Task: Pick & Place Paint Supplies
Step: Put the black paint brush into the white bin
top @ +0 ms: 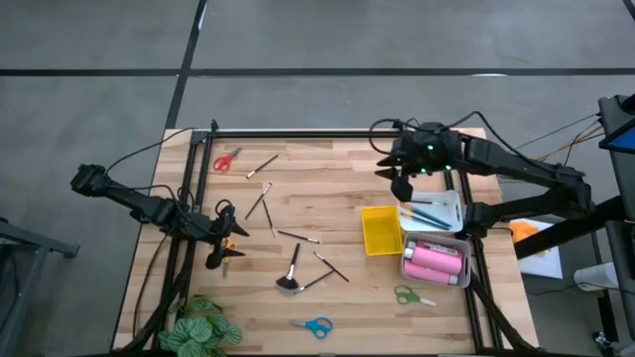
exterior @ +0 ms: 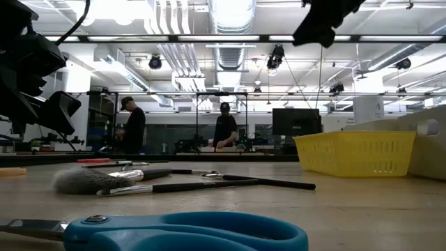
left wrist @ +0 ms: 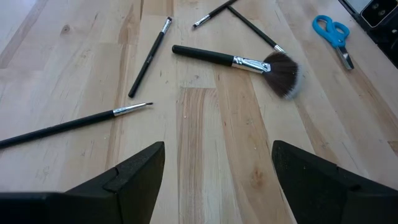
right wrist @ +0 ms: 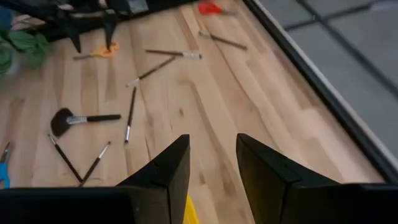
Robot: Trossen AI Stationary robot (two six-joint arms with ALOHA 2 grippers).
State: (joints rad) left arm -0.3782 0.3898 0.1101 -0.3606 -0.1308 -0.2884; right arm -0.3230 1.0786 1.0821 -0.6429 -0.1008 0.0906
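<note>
Light butcher-block wooden desk [top: 327, 188] inside a black frame; most paint supplies lie loose on it.

Left arm low at the desk's left side. Left gripper [top: 220, 253] has its fingers spread wide with nothing between them, an orange-handled pair of scissors [top: 230, 243] just beside it. Right gripper [top: 401, 181] hangs high above the desk's right rear, near the trays; fingers part-open, a clear gap between them, empty.

Trays on the right: yellow mesh plastic tray [top: 381, 229], empty as far as the high view shows; a white tray [top: 443, 210] holding a few thin brushes; a white bin [top: 437, 262] with pink white-capped paint bottles [top: 435, 261] inside.

Loose on the desk: fluffy black brush with chrome ferrule [left wrist: 239, 61] at centre, thin dark pencil-length brushes [left wrist: 149, 57] scattered around it, blue-handled scissors [top: 316, 325] at the front edge, green-handled scissors [top: 409, 296] front right, red-handled scissors [top: 226, 160] rear left. Leafy green plant [top: 201, 325] at the front-left corner, not part of the job.

Step, as I read it: between picks, sorting partly done. Left wrist view looks at the fluffy brush and thin brushes, so the likely next target is one of those. Thin brushes lie flat on the wood; a pick needs the fingers straddling the shaft crosswise and coming right down to the surface.
</note>
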